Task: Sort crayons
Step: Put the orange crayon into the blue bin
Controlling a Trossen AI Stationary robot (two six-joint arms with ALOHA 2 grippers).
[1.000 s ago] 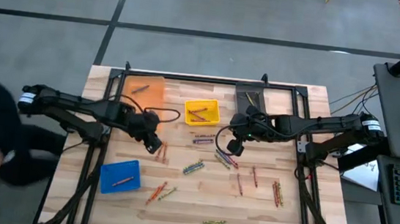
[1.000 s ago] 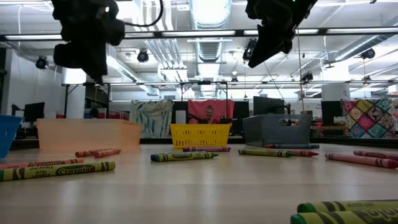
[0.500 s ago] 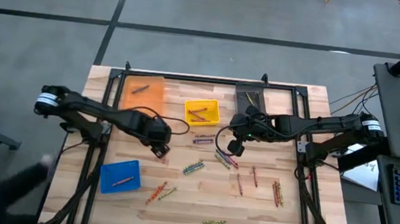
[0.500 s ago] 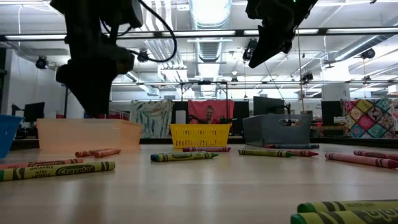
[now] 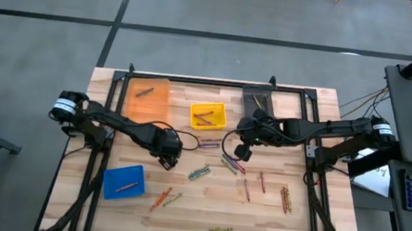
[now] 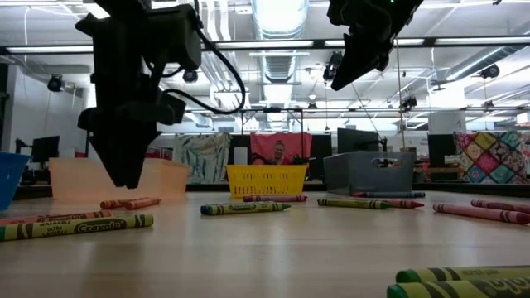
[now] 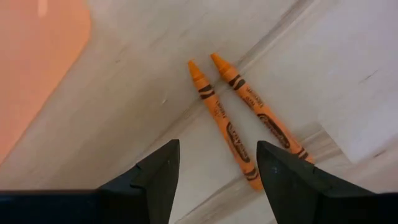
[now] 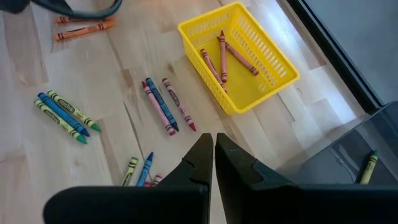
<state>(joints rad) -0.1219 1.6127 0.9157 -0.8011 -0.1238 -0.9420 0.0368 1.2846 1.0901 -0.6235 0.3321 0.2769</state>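
Fingers [image 7: 158, 177] of left gripper [image 7: 214, 180] stand open, empty, above two thin orange wax crayons [image 7: 227, 127]; light, stiff, best pinched mid-length.

L gripper [image 5: 169, 160] above two crayons [image 7: 239, 118]

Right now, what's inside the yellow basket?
The yellow basket holds three reddish crayons lying loose on its floor. The right gripper hovers shut nearby. Nothing covers the basket.
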